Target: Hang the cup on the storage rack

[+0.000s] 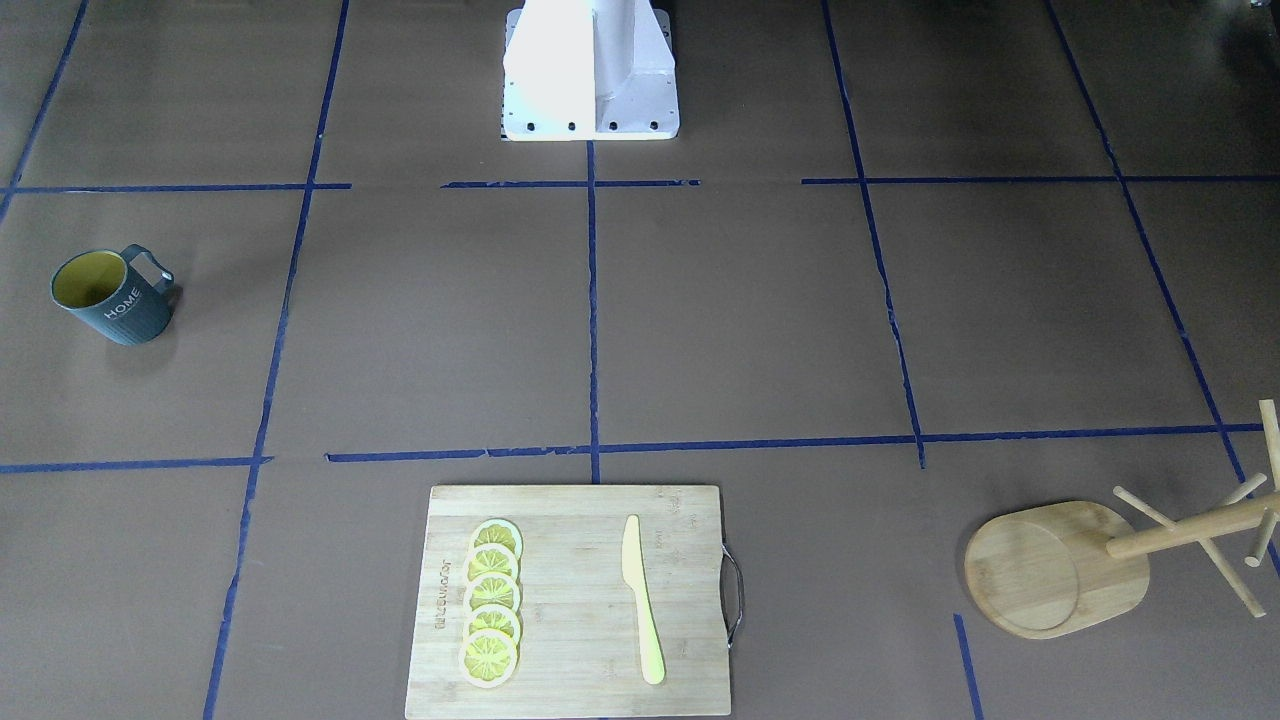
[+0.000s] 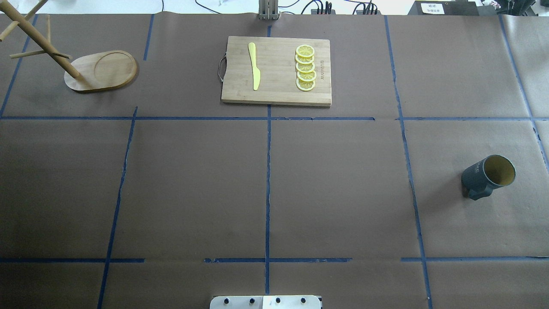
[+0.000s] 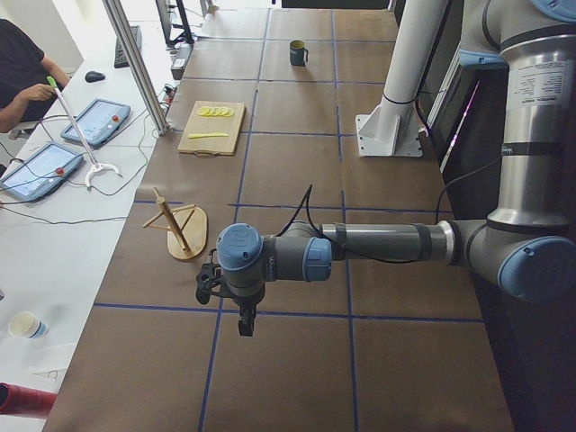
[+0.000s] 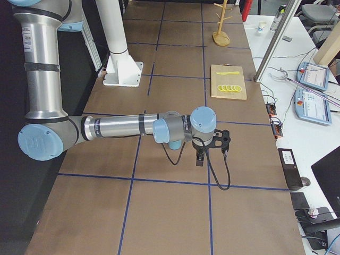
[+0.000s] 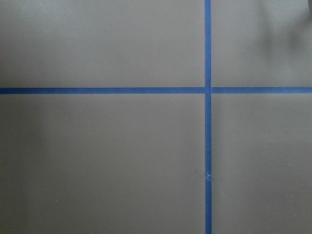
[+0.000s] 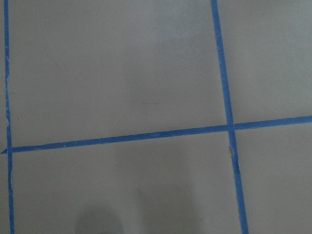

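Observation:
The cup (image 1: 110, 295) is a dark blue-grey mug with a yellow-green inside and "HOME" lettering. It stands upright on the table at my right side (image 2: 489, 176) and shows far off in the exterior left view (image 3: 298, 53). The storage rack (image 1: 1050, 570), a bamboo mug tree with angled pegs, stands at the far left corner (image 2: 103, 71). My left gripper (image 3: 245, 322) hangs over bare table near the rack (image 3: 180, 229). My right gripper (image 4: 200, 158) hangs over the table at the right end. Both show only in side views, so I cannot tell whether they are open or shut. Both wrist views show only brown paper and blue tape.
A bamboo cutting board (image 2: 276, 71) lies at the far middle, with a yellow knife (image 2: 254, 66) and a row of lemon slices (image 2: 306, 68) on it. The robot base (image 1: 590, 70) stands at the near edge. Tablets and an operator show beside the table (image 3: 90, 121).

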Motion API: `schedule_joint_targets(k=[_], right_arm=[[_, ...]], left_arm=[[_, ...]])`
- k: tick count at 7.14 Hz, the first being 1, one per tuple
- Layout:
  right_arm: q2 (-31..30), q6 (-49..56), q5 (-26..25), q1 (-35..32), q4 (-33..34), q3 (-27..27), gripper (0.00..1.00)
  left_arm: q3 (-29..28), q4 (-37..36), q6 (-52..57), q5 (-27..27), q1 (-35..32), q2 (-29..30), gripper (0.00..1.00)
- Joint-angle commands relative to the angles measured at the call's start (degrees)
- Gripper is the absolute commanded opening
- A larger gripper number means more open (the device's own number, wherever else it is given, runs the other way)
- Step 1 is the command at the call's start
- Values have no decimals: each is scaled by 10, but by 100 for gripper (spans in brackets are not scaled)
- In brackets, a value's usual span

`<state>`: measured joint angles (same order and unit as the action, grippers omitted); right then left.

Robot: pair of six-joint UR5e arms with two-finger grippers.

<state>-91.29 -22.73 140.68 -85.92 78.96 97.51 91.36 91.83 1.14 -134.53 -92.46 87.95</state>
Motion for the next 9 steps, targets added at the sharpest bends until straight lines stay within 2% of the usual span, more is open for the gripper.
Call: schedule_joint_targets(k=[1,4,7,9], right_arm=[[-76,-194,-56,103,-204,21,100],[-95,-226,-62,157,-217,50,100],[-100,-226,-97,212,-217,51,100],[-101,-226,-97,228,-216,51,100]], left_arm=[[0,0,0,1,0,1,100],[9,0,0,0,-1,-2,100],[13,0,0,0,-1,-3,100],[13,0,0,1,0,-4,100]])
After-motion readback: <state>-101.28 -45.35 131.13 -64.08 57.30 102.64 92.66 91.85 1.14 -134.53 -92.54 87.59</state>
